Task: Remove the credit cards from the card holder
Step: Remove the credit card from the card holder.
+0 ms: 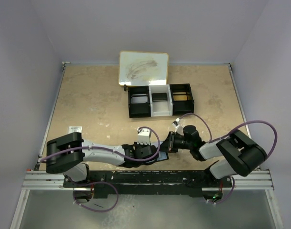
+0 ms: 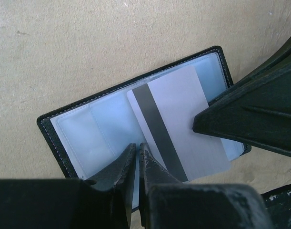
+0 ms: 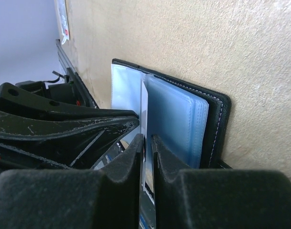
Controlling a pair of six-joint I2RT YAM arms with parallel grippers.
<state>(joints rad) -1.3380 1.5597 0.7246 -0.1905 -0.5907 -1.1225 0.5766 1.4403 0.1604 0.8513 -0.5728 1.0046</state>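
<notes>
The black card holder (image 2: 88, 129) lies open on the tan table, its grey-blue pockets facing up. A pale card (image 2: 178, 119) with a dark magnetic stripe sticks partway out of the right pocket. My left gripper (image 2: 137, 145) is shut on the holder's near edge at the middle pocket leaf. My right gripper (image 3: 147, 138) is shut on the card's edge (image 3: 144, 109); one of its fingers (image 2: 250, 114) reaches in from the right. In the top view both grippers, left (image 1: 152, 153) and right (image 1: 168, 145), meet over the holder (image 1: 162, 156) near the front edge.
A black-and-white three-compartment tray (image 1: 159, 100) stands at the back centre, with a white board (image 1: 144, 68) behind it. A small clear packet (image 1: 75, 129) lies at the left. The metal front rail (image 1: 145, 179) runs just in front of the holder.
</notes>
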